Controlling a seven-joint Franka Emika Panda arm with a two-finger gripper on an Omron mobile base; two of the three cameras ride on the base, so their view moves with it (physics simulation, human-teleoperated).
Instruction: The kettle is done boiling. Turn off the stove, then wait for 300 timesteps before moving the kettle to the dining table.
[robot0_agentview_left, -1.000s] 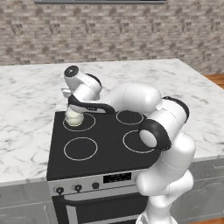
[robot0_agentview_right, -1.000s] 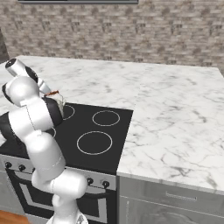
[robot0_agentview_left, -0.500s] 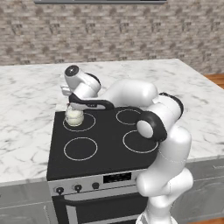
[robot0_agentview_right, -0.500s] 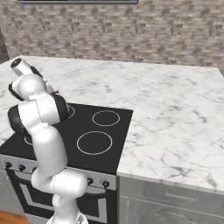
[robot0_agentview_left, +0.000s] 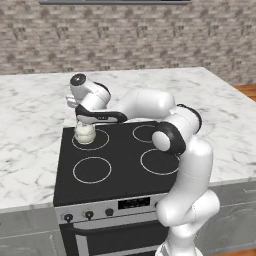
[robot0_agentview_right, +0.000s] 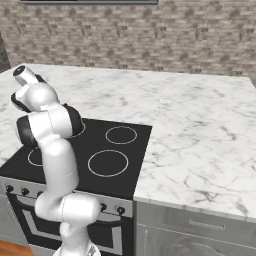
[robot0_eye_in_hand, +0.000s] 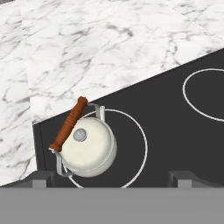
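Observation:
The small cream kettle (robot0_agentview_left: 85, 133) with its reddish-brown handle (robot0_eye_in_hand: 68, 124) stands on the back left burner of the black stove (robot0_agentview_left: 125, 160). My gripper (robot0_eye_in_hand: 113, 177) hangs above the kettle, a little to one side of it, touching nothing. Its jaws are wide open, and the two fingertips (robot0_eye_in_hand: 41, 177) show far apart with cooktop and part of the kettle between them. In the left base view the hand (robot0_agentview_left: 89, 100) sits over the kettle. In the right base view my own arm hides the kettle. I cannot tell whether the marble top (robot0_agentview_left: 30, 115) around the stove is the dining table.
Small black knobs (robot0_agentview_left: 68, 218) and a display line the stove's steel front panel (robot0_agentview_right: 120, 210). Marble counter (robot0_agentview_right: 200, 140) stretches right of and behind the cooktop. A brick wall (robot0_agentview_left: 125, 40) closes the back. The other burners (robot0_agentview_left: 92, 170) carry nothing.
The arm has risen and turned slightly, with the hand staying over the kettle. The kettle has not moved and the jaws stay open.

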